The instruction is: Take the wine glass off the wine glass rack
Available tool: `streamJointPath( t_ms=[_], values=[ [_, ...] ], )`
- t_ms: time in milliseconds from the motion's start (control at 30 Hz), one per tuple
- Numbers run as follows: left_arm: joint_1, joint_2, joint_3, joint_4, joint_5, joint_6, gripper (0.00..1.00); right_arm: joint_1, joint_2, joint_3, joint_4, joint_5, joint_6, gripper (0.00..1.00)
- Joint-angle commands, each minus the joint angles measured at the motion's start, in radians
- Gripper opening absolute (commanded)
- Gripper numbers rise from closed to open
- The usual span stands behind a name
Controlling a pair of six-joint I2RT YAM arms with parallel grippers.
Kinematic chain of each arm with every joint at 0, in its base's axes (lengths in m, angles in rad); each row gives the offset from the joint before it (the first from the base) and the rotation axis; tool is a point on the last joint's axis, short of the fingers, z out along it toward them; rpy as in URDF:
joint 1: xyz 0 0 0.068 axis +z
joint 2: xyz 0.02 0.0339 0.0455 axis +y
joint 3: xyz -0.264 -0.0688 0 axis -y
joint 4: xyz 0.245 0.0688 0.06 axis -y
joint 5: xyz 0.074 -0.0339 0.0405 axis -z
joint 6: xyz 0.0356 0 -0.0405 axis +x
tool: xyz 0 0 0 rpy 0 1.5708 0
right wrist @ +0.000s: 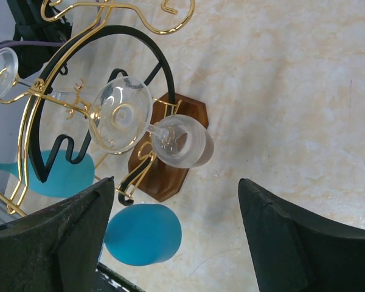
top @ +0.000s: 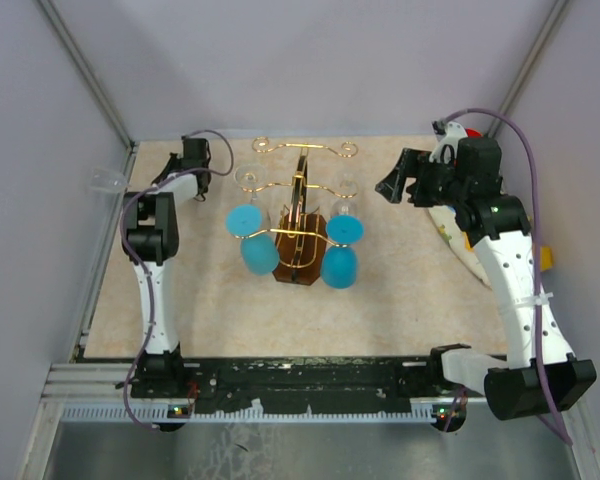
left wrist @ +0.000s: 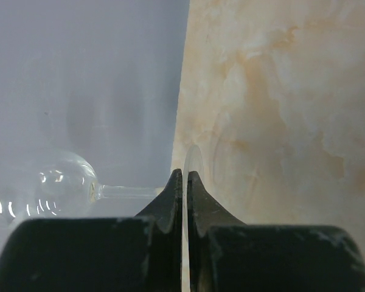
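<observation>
Your left arm reaches up the left side of the beige marbled tabletop [top: 410,290] and bends out to the table's left edge. The left gripper [left wrist: 184,176] is closed there, its two dark fingers pinched together on the thin round foot of a clear wine glass [left wrist: 61,185]. That glass is off the rack. Its stem runs level from your fingertips out to the left, and its bowl lies past the table's edge, in front of the lavender wall [left wrist: 79,73]. You cannot tell from these views whether the bowl rests on anything.

The gold wire wine glass rack [top: 300,200] stands upright on its dark brown wooden base [top: 298,262] in the middle of the table, well apart from the left gripper. Two blue glasses [top: 260,250] hang bowl-down from its near arms, one on each side, and clear glasses hang from the arms behind them.

Your right arm stretches up the right side and turns its wrist inward toward the rack. The right gripper [right wrist: 175,181] stands wide open, holds nothing, and is clear of the rack.
</observation>
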Motion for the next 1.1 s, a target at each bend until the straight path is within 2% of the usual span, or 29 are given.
streamJointPath(
  t_ms=[0, 300, 667, 1067],
  values=[
    [-0.014, 0.038, -0.01, 0.068, -0.051, 0.067, 0.0, -0.002, -0.036, 0.002, 0.058, -0.027, 0.011, 0.83],
    [-0.062, 0.115, 0.03, 0.064, -0.044, 0.066, 0.0, -0.003, -0.032, -0.013, 0.071, -0.038, 0.013, 0.83],
    [-0.092, 0.171, 0.125, -0.067, 0.042, -0.072, 0.0, -0.002, -0.023, -0.024, 0.078, -0.041, 0.01, 0.83],
    [-0.106, 0.203, 0.146, -0.13, 0.111, -0.125, 0.0, -0.002, -0.018, -0.04, 0.088, -0.044, 0.009, 0.83]
  ],
)
